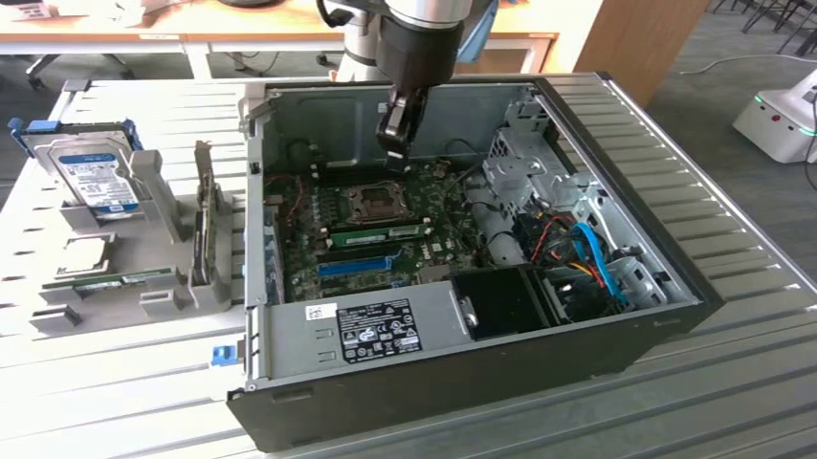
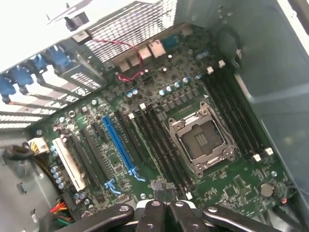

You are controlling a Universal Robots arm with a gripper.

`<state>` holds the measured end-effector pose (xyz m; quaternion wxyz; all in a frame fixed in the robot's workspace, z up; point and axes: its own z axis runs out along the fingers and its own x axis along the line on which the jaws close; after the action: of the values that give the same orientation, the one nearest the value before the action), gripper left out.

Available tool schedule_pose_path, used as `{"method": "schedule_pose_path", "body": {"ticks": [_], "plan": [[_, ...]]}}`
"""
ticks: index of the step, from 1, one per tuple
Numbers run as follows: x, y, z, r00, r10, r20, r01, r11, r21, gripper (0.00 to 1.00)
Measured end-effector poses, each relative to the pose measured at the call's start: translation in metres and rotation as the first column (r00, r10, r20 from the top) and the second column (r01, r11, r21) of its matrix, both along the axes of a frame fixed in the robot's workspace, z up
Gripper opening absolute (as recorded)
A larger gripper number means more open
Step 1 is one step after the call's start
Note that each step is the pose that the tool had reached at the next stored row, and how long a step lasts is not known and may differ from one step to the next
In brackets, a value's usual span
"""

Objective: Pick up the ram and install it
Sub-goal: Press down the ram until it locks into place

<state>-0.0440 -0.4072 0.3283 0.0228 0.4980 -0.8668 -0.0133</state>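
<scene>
**Gripper closed over open PC case**

Near edge, exterior view: open computer case (image 1: 447, 382) on the slatted worktop (image 1: 715, 402). To that view's left, a grey holder (image 1: 128, 277) carries the ram (image 1: 125, 280), standing on its long edge, well apart from the gripper. Motherboard (image 1: 383, 229) inside the case. Farther back, gripper (image 1: 397, 129) above the CPU socket (image 1: 379, 200), fingers closed, holding nothing.

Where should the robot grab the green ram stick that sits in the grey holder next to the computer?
Probably at the middle of its long upper edge, coming down from above. The ram stick is long and thin and rests in the grey holder, so fingers could pinch its two flat faces. The holder seems to block its lower part.
</scene>
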Motion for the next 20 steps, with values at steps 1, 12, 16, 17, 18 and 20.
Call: {"method": "schedule_pose_path", "body": {"ticks": [1,12,16,17,18,20], "plan": [[0.0000,0.0000,-0.0001,0.9999,-0.011,0.0000,0.011,0.9999,0.0001,0.10],[-0.0007,0.0000,-0.0016,0.9908,-0.135,0.0002,0.135,0.9908,0.0007,0.10],[-0.0007,0.0000,-0.0021,0.9826,-0.185,0.0002,0.185,0.9826,0.0007,0.10],[-0.0008,0.0000,-0.0023,0.9801,-0.198,0.0002,0.198,0.9801,0.0008,0.10],[-0.0008,0.0000,-0.0024,0.9776,-0.210,0.0002,0.210,0.9776,0.0008,0.10],[-0.0008,0.0000,-0.0025,0.9722,-0.234,0.0002,0.234,0.9722,0.0007,0.10]]}}
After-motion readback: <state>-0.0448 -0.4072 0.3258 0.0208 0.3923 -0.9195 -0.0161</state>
